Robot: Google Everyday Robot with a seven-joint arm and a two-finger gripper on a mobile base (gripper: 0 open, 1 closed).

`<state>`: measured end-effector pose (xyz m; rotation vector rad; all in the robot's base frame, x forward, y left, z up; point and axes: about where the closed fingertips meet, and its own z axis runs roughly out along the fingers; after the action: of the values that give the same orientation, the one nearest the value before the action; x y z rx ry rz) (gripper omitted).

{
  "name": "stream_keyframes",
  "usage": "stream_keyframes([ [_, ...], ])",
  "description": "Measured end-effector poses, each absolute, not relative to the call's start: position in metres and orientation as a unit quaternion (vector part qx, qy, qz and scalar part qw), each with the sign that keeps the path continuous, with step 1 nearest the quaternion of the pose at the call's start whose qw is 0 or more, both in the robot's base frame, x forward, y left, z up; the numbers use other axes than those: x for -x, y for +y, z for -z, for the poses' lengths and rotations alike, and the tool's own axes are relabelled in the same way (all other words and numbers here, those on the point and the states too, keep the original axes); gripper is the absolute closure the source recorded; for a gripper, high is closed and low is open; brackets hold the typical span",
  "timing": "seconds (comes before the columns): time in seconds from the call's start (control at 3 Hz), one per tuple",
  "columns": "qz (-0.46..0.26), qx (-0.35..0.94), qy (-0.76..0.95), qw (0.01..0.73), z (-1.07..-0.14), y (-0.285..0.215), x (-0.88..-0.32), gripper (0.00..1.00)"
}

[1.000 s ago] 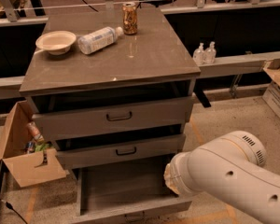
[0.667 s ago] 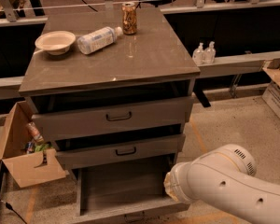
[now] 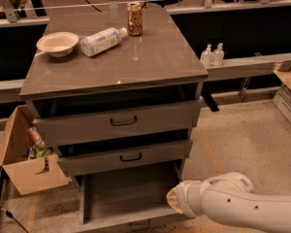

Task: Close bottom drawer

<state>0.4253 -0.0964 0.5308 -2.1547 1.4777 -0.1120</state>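
The bottom drawer is pulled far out of the grey-brown cabinet. Its wide shallow tray looks empty, and its low front with a small dark handle sits at the picture's lower edge. My white arm reaches in from the lower right. My gripper is at the arm's tan end, by the drawer's right front corner, close to its right side wall. I cannot tell whether it touches the drawer.
The middle drawer and top drawer stand slightly open. On the cabinet top are a bowl, a lying bottle and a can. An open cardboard box stands left of the cabinet. Two small bottles stand on a ledge at the right.
My arm has dropped lower in the view, and its end has moved down toward the drawer's front right corner. The bottom drawer looks just as far out.
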Motion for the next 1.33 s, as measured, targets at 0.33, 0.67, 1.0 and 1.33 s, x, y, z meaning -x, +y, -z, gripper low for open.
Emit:
stream_keyframes([
  [0.33, 0.039, 0.8, 0.528, 0.28, -0.488, -0.1, -0.439, 1.0],
  [0.67, 0.04, 0.804, 0.522, 0.282, -0.442, -0.114, -0.457, 1.0],
  [1.0, 0.029, 0.801, 0.542, 0.251, -0.38, -0.134, -0.463, 1.0],
  [1.33, 0.029, 0.802, 0.541, 0.252, -0.382, -0.133, -0.464, 1.0],
])
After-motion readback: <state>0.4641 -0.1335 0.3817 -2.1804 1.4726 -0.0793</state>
